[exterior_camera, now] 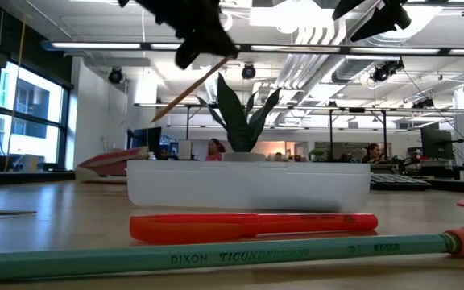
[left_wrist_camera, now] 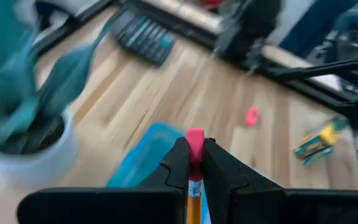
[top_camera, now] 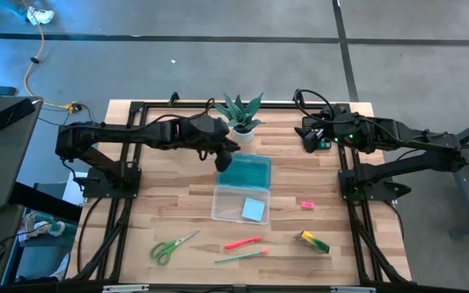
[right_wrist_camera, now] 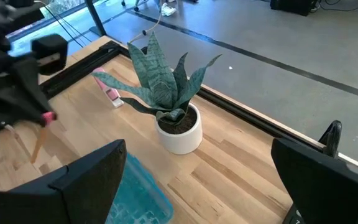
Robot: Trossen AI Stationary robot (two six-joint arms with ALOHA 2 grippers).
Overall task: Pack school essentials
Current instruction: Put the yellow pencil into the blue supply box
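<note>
Left gripper point(left_wrist_camera: 194, 163) clamped on pencil point(left_wrist_camera: 193, 199) above blue case point(top_camera: 244, 171), right gripper point(top_camera: 309, 135) parked, fingers spread wide

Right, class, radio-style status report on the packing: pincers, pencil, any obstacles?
Left pincer shut on pencil, above the box. Right pincer open, parked at the far edge. Potted plant close beside the left pincer.

grey floor point(top_camera: 218, 65), ceiling strip lights point(exterior_camera: 296, 50)
</note>
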